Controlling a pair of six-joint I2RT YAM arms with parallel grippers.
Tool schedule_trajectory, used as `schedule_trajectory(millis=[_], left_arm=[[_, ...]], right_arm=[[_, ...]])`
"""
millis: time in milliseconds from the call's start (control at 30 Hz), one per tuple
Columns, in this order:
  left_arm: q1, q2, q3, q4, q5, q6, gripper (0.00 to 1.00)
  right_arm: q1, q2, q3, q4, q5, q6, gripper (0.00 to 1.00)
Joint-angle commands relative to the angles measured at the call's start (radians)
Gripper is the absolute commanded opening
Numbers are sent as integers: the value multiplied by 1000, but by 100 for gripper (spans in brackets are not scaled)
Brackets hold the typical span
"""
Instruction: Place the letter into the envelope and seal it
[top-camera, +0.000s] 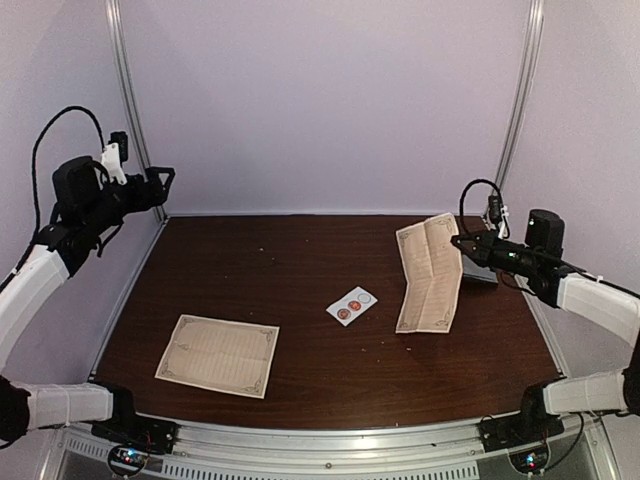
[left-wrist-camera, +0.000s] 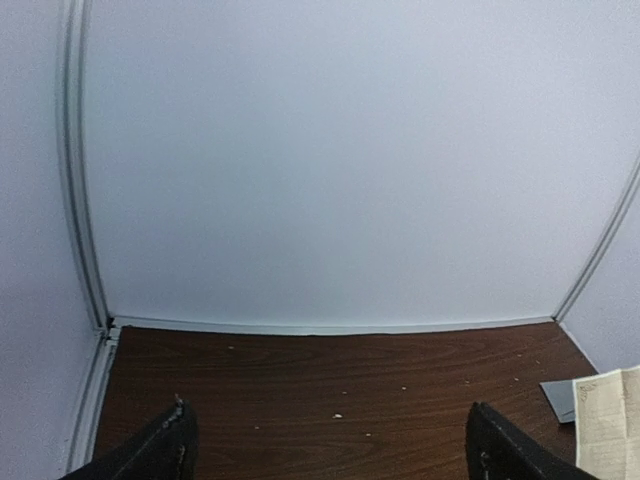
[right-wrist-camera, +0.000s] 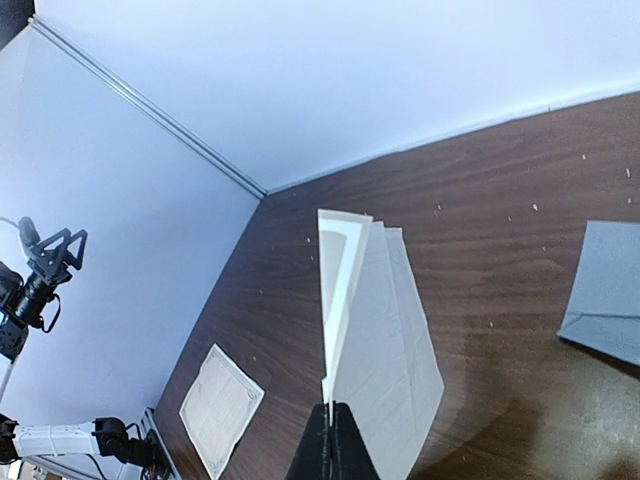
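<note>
The right gripper (right-wrist-camera: 333, 438) had its jaws closed on one edge of the letter (top-camera: 430, 272). It held that creased, bordered sheet up on a slant at the 3 o'clock side of the counter (top-camera: 300, 250). The sheet's low end appeared to reach the wood.

The envelope (right-wrist-camera: 606, 290) lay flat on the counter at roughly 3 o'clock from the letter, near it but not touching. From the overhead camera it was mostly hidden behind the right arm, so whether its flap was open could not be told.

The left gripper (left-wrist-camera: 329, 420) hung high over the 10 o'clock corner with its jaws spread wide and nothing between them.

A second sheet (top-camera: 218, 354) with the same ornate border lay flat at about 7 o'clock, well apart from everything else. A small white card (top-camera: 351, 305) with red round stickers sat near the middle, at about 8 o'clock from the letter.
</note>
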Motion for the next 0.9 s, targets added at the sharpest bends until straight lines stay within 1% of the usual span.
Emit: schedule_trajectory(millis=[0,133,233,300,367,500,667,800,867], left_arm=[[-155,70,58,161,121,-76,94],[-287,166,70,257,250,-2,95],[-313,241,51,301,444,10,95],[-332,269,21,322,508,23,95],[-352,289,16,324,542,22,95],[-396,302,19,325,577,57,95],[-457,306,19,293,563,127,96],[-497,328,56,214,516,191,96],[-500,333,61,204,524,199,97]], right_arm=[[71,0,83,75,103,64,0],[192,59,169,94,177,59,0],[285,114,235,114,187,55,0],[338,155,278,115,177,42,0],[385,191,312,128,148,38,0],[479,267,395,120,66,-3,0],[587,330,493,3,16,-125,0],[638,338,519,-77,-5,-216,0],[651,336,520,-94,-5,-235,0]])
